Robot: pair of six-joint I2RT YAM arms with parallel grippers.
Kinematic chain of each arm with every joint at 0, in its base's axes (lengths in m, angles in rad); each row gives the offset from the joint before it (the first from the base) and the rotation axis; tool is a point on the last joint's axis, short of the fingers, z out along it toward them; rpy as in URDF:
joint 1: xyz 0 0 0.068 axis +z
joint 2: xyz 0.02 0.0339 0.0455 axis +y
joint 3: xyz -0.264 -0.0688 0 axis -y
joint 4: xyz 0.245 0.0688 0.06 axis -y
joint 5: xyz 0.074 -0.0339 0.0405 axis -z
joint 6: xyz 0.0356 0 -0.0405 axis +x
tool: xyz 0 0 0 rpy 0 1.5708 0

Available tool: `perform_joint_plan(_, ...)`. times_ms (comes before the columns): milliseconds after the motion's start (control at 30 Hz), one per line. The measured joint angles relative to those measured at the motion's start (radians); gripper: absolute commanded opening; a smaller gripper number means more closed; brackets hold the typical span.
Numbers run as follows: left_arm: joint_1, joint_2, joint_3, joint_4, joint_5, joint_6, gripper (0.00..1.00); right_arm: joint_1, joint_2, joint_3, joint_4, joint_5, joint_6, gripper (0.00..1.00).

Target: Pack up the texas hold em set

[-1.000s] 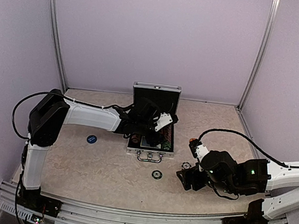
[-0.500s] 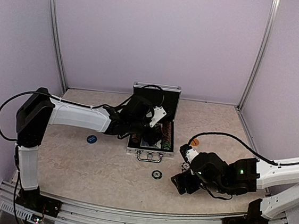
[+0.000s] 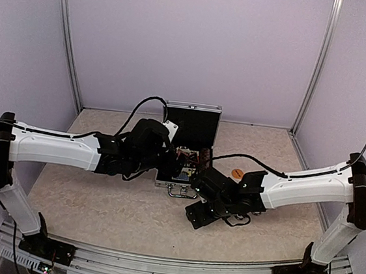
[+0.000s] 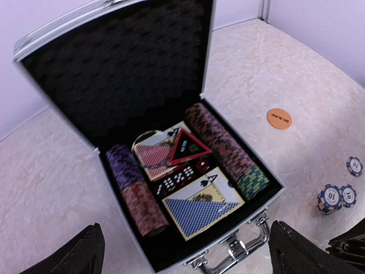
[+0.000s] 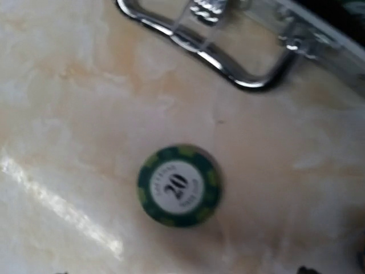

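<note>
Over the open case [image 4: 114, 74] my left gripper [image 4: 185, 254] hangs with its fingers spread wide and nothing between them. I can see the lid standing up at the back. The tray holds two card decks [image 4: 199, 210] with red dice [image 4: 174, 182] between them, and rows of poker chips [image 4: 222, 145] down both sides. An orange disc [image 4: 279, 119] lies on the table [image 4: 296, 74] to the right of the case, and a few blue chips [image 4: 336, 197] sit off its front right corner. My right gripper [image 3: 197, 216] is low in front of the case handle [image 5: 228, 63], fingers wide and holding nothing, above a green chip [image 5: 178, 185] marked 20 that lies flat on the table.
</note>
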Motion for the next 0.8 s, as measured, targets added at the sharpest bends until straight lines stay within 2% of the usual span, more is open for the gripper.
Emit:
perform_joint_plan(233,-0.007,-0.157,-0.146,-0.093,-0.127,-0.185,0.99,-0.016,0.128,0.139,-0.079,-0.101,-0.012,0.83)
perform_joint_plan(467,-0.027,-0.344,-0.261,-0.121,-0.184,-0.278,0.99,-0.038,0.219,0.232,-0.15,-0.156,-0.023,0.8)
perform_joint_plan(800,-0.063,-0.402,-0.348,-0.135,-0.219,-0.336,0.99,-0.098,0.298,0.275,-0.207,-0.176,-0.033,0.77)
